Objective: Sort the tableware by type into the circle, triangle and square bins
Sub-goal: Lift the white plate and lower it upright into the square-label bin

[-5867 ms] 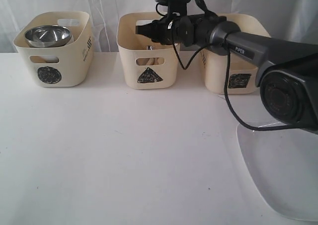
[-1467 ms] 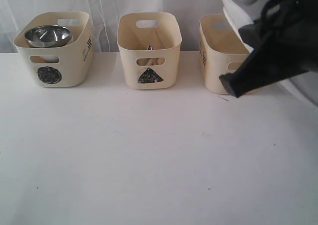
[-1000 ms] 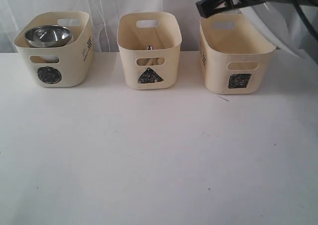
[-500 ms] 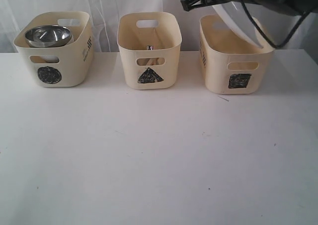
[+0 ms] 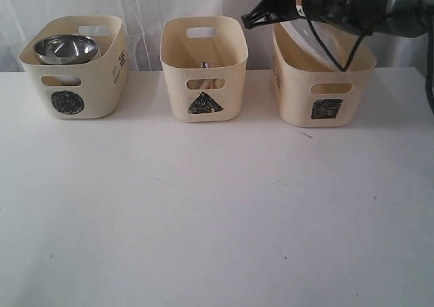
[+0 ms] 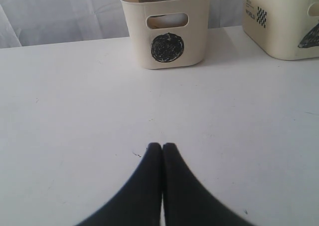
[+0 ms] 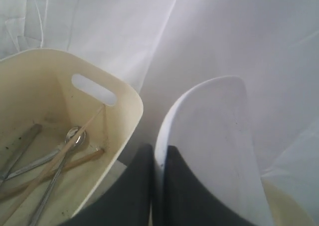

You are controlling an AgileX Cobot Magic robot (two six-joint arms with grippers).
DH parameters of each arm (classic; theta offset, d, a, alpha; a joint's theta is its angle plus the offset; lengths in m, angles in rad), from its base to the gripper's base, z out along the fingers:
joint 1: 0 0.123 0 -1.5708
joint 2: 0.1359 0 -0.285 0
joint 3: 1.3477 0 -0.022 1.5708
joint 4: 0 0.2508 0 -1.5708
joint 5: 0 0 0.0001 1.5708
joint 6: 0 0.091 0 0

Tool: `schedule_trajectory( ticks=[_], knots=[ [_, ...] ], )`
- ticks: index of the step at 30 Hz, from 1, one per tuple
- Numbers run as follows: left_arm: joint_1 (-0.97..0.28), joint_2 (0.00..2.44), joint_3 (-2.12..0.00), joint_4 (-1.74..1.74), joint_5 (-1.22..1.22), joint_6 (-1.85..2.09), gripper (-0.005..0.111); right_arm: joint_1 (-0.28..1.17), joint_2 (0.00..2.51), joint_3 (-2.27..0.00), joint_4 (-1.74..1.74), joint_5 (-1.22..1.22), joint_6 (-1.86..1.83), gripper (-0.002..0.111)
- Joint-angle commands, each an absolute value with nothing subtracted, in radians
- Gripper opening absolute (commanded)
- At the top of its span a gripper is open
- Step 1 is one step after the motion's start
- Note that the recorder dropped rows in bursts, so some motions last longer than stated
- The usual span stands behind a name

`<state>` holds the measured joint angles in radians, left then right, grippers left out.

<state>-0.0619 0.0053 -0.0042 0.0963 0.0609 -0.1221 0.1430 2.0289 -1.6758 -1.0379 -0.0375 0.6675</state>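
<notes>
On the white table, the square bin at far right holds the tilted large white plate partway in, its rim clamped by the right gripper. The left gripper hangs over the near table, fingers pressed together. A steel bowl tops the far-left circle bin

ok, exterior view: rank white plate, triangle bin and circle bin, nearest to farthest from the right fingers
1. White plate: clamped in the right gripper's fingers, at the right of the row.
2. Triangle bin: middle of the row, just left of and below the gripper.
3. Circle bin: far left end.
</notes>
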Motion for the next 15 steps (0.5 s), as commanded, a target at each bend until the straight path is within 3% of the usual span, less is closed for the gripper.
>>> schedule_trajectory(
  ticks=[1, 7, 15],
  knots=[
    [-0.066, 0.0, 0.0, 0.091, 0.06, -0.124, 0.0, 0.129, 2.037, -1.699, -1.062, -0.056, 0.693, 0.002],
    [-0.066, 0.0, 0.0, 0.091, 0.06, -0.124, 0.0, 0.129, 2.033, -1.699, -1.062, -0.024, 0.728, 0.021],
    [-0.066, 0.0, 0.0, 0.091, 0.06, -0.124, 0.0, 0.129, 1.983, -1.694, -1.062, 0.016, 0.738, 0.023]
  ],
)
